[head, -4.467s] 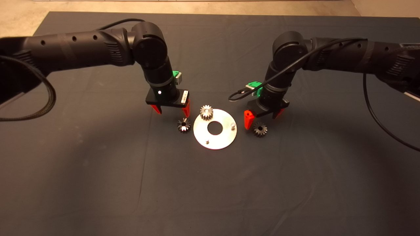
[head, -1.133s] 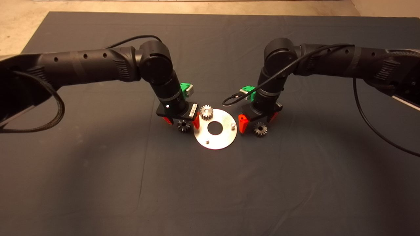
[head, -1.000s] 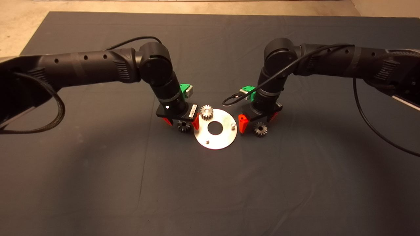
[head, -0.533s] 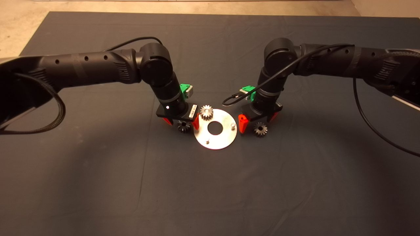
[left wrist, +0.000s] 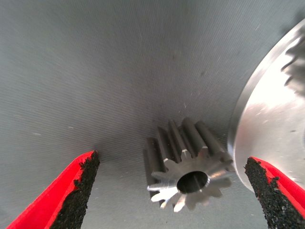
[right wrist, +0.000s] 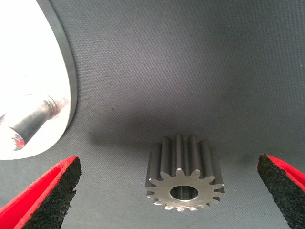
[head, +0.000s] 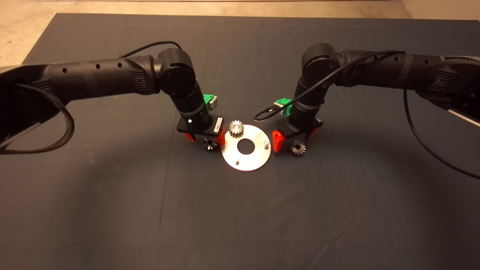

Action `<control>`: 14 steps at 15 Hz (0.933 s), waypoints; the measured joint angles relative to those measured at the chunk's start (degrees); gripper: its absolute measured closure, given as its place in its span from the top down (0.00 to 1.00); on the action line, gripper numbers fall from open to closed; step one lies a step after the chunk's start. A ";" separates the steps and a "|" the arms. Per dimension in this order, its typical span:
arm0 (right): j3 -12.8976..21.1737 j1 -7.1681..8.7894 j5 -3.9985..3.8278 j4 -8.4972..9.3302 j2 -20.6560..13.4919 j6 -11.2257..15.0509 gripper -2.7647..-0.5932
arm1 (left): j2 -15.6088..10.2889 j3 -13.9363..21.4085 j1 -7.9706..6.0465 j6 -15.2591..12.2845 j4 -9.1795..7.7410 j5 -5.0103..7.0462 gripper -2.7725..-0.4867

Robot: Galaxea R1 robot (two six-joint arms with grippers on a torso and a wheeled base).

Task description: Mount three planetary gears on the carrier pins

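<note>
Both arms are down low over the middle of the dark mat (head: 112, 195) that covers the desk, one on each side of the shiny silver disc (head: 255, 157). The left gripper (head: 206, 139) sits just beside the disc's left edge, its red fingers (left wrist: 62, 195) spread wide with a planetary gear (head: 210, 144) lying on the mat between them; in the left wrist view that gear (left wrist: 188, 164) has clear mat on one side of it and the disc's rim (left wrist: 252, 124) close on the other, and neither pad touches it. The right gripper (head: 294, 140) stands at the disc's right edge in the same posture, fingers (right wrist: 47, 195) wide apart and holding nothing, with a second gear (head: 297, 147) resting flat on the mat between them, bore facing up; in the right wrist view this gear (right wrist: 185, 174) lies well clear of both pads. A third gear (head: 236, 128) already sits on the far-left pin of the disc. The two other carrier pins stand bare: one near the right edge (head: 266, 143), also showing in the right wrist view (right wrist: 33, 121), and one at the near edge (head: 237, 162). A black cable (head: 270, 108) loops out from the right wrist.
</note>
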 joint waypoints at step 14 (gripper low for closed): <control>0.00 -0.02 0.04 -0.13 0.00 0.00 1.00 | 1.06 1.11 0.41 -0.13 0.73 0.90 0.64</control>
